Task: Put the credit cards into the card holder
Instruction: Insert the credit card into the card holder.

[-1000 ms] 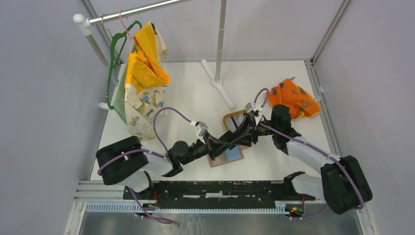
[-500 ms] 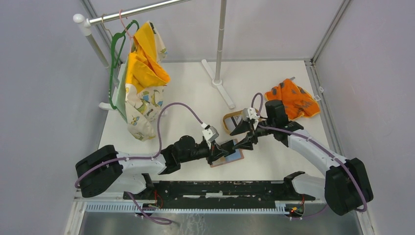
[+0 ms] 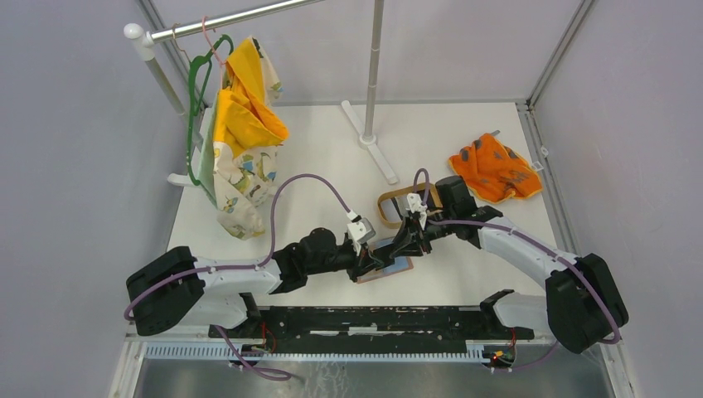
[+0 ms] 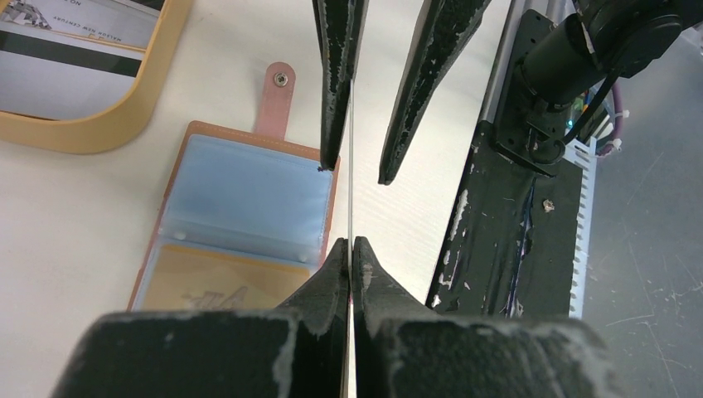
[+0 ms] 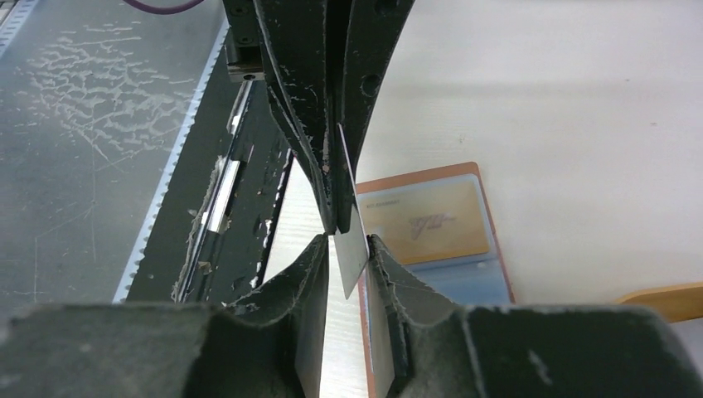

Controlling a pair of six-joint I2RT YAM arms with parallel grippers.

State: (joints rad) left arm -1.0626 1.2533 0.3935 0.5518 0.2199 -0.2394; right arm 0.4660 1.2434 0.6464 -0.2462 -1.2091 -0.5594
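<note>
The card holder lies open on the table, brown outside and blue-grey inside, with a yellowish card in one pocket. My left gripper is shut on a thin grey credit card, holding it on edge above the holder's near side. My right gripper faces the left one and straddles the same card. Its jaws stand apart, and the card leans on one finger. In the top view the two grippers meet tip to tip.
An oval light-wood tray with more cards sits just behind the holder. An orange cloth lies at the back right. A garment rack stands at the back left, a pole base behind, and the black rail in front.
My right gripper moved down with the left gripper, its jaws narrowing around the card. The left arm moved down and stays shut on the card.
</note>
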